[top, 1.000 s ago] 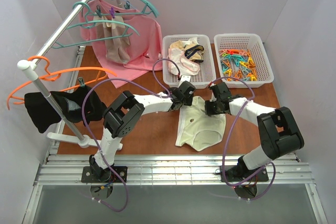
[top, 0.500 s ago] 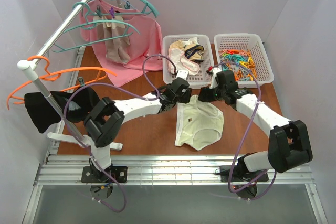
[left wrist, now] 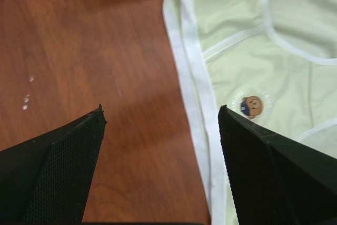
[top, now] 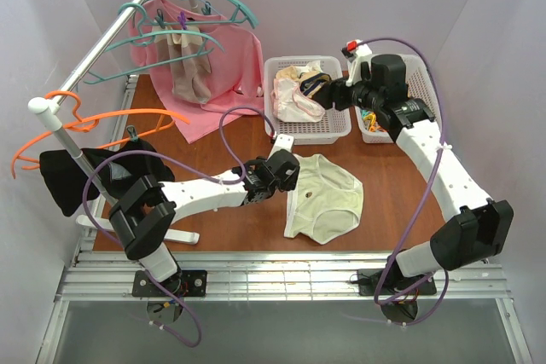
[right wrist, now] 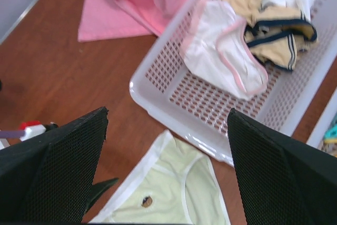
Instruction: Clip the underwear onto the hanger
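Observation:
The underwear (top: 328,200), pale cream-yellow briefs with white edging, lies flat on the brown table. It also fills the upper right of the left wrist view as the briefs (left wrist: 253,51) and the bottom of the right wrist view as the briefs (right wrist: 174,196). My left gripper (top: 288,178) hovers low at their left waistband edge, open and empty (left wrist: 160,111). My right gripper (top: 334,95) is raised over the baskets, open and empty (right wrist: 167,111). Teal hangers (top: 183,40) hang on the rail at the back left, and I cannot tell which one is the task's hanger.
A white basket (top: 307,136) behind the briefs holds pink-and-white underwear (right wrist: 221,61) and a beige-and-black garment. A second basket (top: 368,135) with coloured clips sits to its right. An orange hanger (top: 102,121) with a black garment and a pink cloth (top: 230,66) hang on the rail.
Both grippers have opened and let go of the briefs, which now lie flat. The right arm rose and swung back over the baskets. The left gripper drew back to the left.

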Controlling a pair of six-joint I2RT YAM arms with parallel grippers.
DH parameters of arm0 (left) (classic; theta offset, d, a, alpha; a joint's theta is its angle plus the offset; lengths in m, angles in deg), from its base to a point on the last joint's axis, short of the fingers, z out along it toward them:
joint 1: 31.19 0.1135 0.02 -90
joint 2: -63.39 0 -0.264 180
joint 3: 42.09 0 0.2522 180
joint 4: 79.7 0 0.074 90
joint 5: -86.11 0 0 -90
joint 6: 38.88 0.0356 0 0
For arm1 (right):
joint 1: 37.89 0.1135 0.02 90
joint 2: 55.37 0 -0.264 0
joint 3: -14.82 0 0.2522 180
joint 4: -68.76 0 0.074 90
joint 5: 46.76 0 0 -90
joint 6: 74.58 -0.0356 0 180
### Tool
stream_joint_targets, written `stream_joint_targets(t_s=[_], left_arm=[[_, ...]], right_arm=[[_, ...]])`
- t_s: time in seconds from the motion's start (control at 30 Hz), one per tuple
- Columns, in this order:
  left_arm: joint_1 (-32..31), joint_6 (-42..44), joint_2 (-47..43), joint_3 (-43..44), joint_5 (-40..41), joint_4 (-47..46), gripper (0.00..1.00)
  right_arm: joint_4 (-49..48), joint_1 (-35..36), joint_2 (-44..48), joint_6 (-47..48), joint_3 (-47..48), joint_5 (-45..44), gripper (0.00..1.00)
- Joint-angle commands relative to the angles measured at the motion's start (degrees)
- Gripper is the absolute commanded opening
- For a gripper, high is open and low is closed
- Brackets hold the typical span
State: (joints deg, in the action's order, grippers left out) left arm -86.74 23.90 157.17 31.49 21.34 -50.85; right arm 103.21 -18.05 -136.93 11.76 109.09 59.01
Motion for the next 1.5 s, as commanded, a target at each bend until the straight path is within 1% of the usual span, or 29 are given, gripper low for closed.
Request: stream_joint_targets(t_s=[0.0,0.03,0.07,0.13,0.17,0.23,0.27,0.37,0.4,0.47,0.5,0.57,0.6,0.67,0.7,0.73,0.77,0.8,0.83,0.87,0.9,1.0,1.07,1.1,1.13,1.3,1.4,1.47], left_arm=[[-0.4,-2.2,-5.3,0.8,5.3,3.0,0.78],[-1.0,-2.0,-5.4,2.0,6.8,3.0,0.78],[-1.1,-2.0,-4.9,5.8,9.5,4.1,0.78],[-1.4,-1.7,-3.3,11.3,11.7,6.2,0.77],[-1.5,-2.0,-1.0,17.1,13.9,9.1,0.76],[-1.9,-1.4,1.0,23.0,15.6,11.6,0.76],[-2.0,-1.0,1.6,27.0,15.7,11.9,0.76],[-2.2,-0.3,3.1,32.0,15.5,11.7,0.76],[-2.2,0.1,4.1,35.7,16.0,11.8,0.76],[-2.3,1.3,5.0,39.9,16.8,11.9,0.76],[-2.3,1.6,6.1,44.1,18.4,11.9,0.76],[-2.3,3.2,7.1,48.1,20.3,11.6,0.75],[-2.2,4.1,7.6,51.9,22.2,11.2,0.76],[-2.2,5.6,9.0,54.4,25.6,9.0,0.76],[-1.9,7.4,9.1,55.2,27.3,7.8,0.76],[-1.7,8.8,9.1,55.2,31.1,6.0,0.75],[-1.2,10.6,9.1,54.9,32.1,0.4,0.76],[-0.1,14.9,9.0,54.4,33.3,-2.7,0.76],[0.5,16.5,8.8,53.5,35.0,-8.4,0.76],[1.4,18.3,8.9,53.0,35.5,-11.1,0.76],[3.3,20.5,8.8,52.9,35.6,-13.1,0.76],[7.5,21.6,9.1,53.1,37.1,-17.5,0.77],[9.4,23.8,8.9,52.3,40.0,-21.1,0.78],[11.3,25.2,8.7,51.7,41.1,-22.7,0.79],[12.1,27.0,8.6,50.9,41.8,-25.8,0.80],[16.4,30.6,8.8,49.5,43.4,-28.4,0.81],[19.5,28.6,6.7,45.4,43.2,-30.1,0.81],[21.2,27.7,6.0,44.3,43.2,-31.1,0.81]], right_arm=[[-0.1,-0.1,-2.2,0.0,7.1,6.2,0.82],[-0.1,-0.1,-2.4,-0.3,7.8,6.2,0.83],[-0.1,-0.1,-2.6,-0.5,8.3,6.0,0.83],[-0.1,-0.1,-2.2,-0.5,8.4,5.9,0.83],[0.0,-0.1,-1.6,-0.6,8.1,5.8,0.83],[0.1,-0.2,0.0,-0.6,6.8,4.8,0.83],[0.1,-0.3,0.5,-0.6,6.2,4.4,0.83],[0.2,-0.9,3.0,-0.5,4.0,2.6,0.83],[0.4,-1.1,3.5,-0.3,3.3,2.4,0.84],[0.8,-1.6,4.9,-0.1,1.9,2.7,0.84],[0.8,-1.7,5.4,0.0,1.5,2.8,0.84],[0.9,-2.0,6.3,0.1,0.0,3.1,0.84],[1.0,-2.0,6.6,0.1,-0.5,3.2,0.84],[0.9,-2.2,7.2,0.0,-1.8,3.7,0.84],[0.9,-2.1,7.4,-0.1,-2.2,4.1,0.84],[0.9,-2.1,7.6,-0.3,-2.5,4.4,0.84],[0.9,-2.1,7.7,-0.4,-3.0,4.4,0.84],[0.9,-2.1,7.9,-0.5,-3.3,5.0,0.84],[0.9,-2.1,8.2,-0.6,-3.3,5.0,0.84],[0.9,-2.1,8.3,-0.6,-3.6,5.3,0.84],[0.9,-2.1,8.7,-0.6,-3.7,5.4,0.83],[0.9,-2.1,9.3,-0.8,-4.0,5.5,0.84],[1.0,-2.1,10.1,-0.8,-4.3,5.3,0.84],[1.2,-2.1,10.5,-0.8,-4.6,5.3,0.84],[1.3,-2.1,10.7,-0.8,-4.7,5.4,0.84],[1.6,-2.2,11.8,-1.2,-5.9,5.7,0.84],[1.5,-2.2,12.2,-1.3,-6.5,6.0,0.84],[1.7,-2.3,12.5,-1.4,-7.0,6.1,0.84]])
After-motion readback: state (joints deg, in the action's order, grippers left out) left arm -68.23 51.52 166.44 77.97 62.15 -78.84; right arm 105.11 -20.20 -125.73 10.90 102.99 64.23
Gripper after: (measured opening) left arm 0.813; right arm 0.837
